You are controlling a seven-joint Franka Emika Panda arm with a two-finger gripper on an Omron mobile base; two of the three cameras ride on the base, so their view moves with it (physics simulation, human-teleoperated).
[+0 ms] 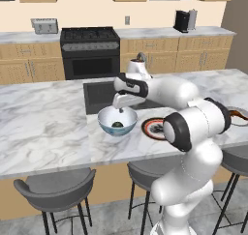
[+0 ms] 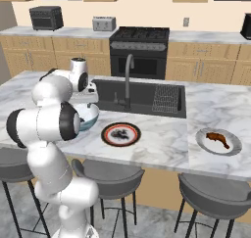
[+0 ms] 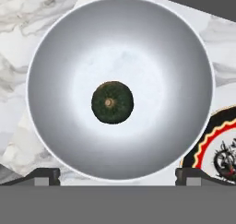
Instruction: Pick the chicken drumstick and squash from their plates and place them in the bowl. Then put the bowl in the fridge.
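- The fridge is the task's last stop; I can't place it from here, so the bowl's trip there has to wait.
- The island counter (image 1: 43, 127) carries everything in play, with the sink (image 2: 142, 97) set into its middle, just behind the dishes.
- The arm (image 1: 193, 127) reaches forward over the counter so that the hand hangs right above the bowl, looking straight down into it.
- The bowl (image 1: 117, 121) stands upright on the counter in front of the sink, mouth up, which is why it can take the food dropped from above.
- The grey plate (image 2: 219, 141) sits well apart to the right, near the counter's front edge.
- The red-rimmed plate (image 2: 121, 134) lies just beside the bowl and is bare. That fits with its load being already moved.
- The drumstick (image 2: 217, 138) lies flat on the grey plate, untouched. I judge it the next thing to fetch, and the arm will have to swing far right for it.
- The gripper (image 3: 118, 174) has its fingers spread wide, one at each side of the bowl's rim in the hand view, holding nothing.
- The squash (image 3: 112, 102) rests at the bottom centre of the bowl, clear of the fingers, so half the loading looks done.
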